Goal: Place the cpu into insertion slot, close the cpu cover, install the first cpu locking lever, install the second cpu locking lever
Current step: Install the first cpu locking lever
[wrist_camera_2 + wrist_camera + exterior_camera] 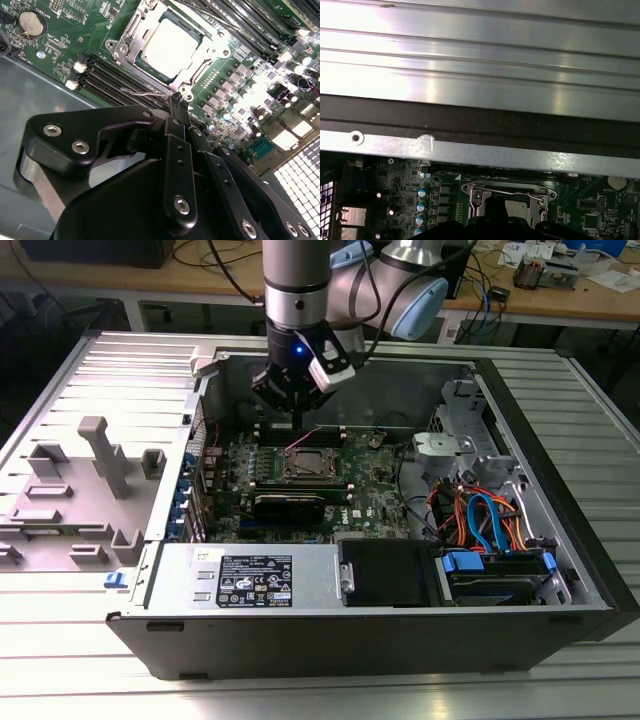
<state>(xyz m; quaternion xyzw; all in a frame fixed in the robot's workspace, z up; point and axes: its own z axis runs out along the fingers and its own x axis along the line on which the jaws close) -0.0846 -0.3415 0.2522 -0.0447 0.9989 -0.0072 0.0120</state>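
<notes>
Gripper (175, 102) is hovering with fingers pressed together right at the wire lever (145, 93), at about 12 o'clock from the cpu (169, 42), which is sitting in the insertion slot (125, 50) under the closed cpu cover (206, 47).

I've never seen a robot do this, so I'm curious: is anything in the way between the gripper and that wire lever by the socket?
Nothing visible is in the way. In the second wrist view the gripper is right at the lever, beside the cover, which lies closed over the cpu.
</notes>
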